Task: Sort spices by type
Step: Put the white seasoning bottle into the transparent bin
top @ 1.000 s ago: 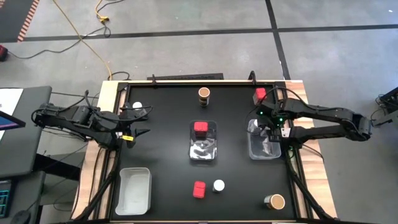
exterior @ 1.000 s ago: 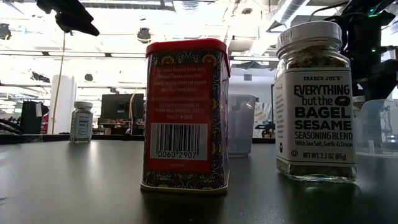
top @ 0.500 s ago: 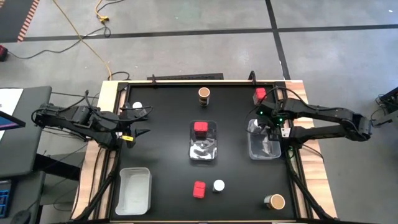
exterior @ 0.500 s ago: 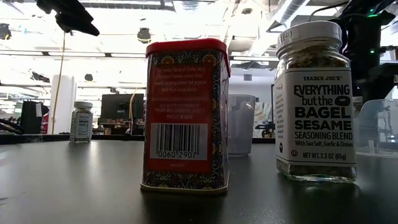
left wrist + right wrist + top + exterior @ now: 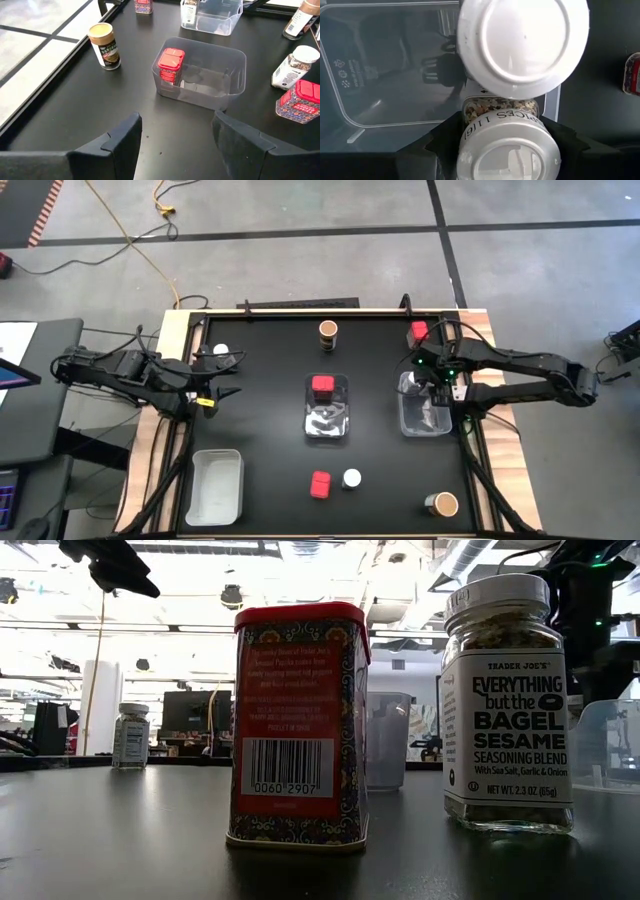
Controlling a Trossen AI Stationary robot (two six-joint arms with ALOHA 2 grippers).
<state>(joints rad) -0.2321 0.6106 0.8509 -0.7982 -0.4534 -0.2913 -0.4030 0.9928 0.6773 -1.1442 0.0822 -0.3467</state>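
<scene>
My right gripper (image 5: 432,388) points down over the clear right bin (image 5: 425,418) and is shut on a white-lidded spice jar (image 5: 507,150). A second white round lid (image 5: 522,45) shows right beside it at the bin's corner. My left gripper (image 5: 177,145) hangs open, with nothing between its fingers, above the table's left side (image 5: 222,390). In the centre bin (image 5: 328,420) stands a red tin (image 5: 322,385). Loose on the table stand a brown jar (image 5: 328,332), a red tin (image 5: 418,332), a red tin (image 5: 320,484), a white jar (image 5: 351,478), a brown jar (image 5: 442,504) and a white jar (image 5: 221,351). My right gripper pinches the jar between its two fingers, one on each side of the jar's upper part (image 5: 466,134), just under the lid. The fingers come from above, pointing down. The jar stands upright, lid up, over the bin's inside; whether its base rests on the bin floor is hidden.
An empty clear bin (image 5: 215,485) lies at the near left. Seen from table height, the near red tin (image 5: 300,725) and the seasoning jar (image 5: 507,705) stand close to the front edge. Bare black tabletop lies between the bins.
</scene>
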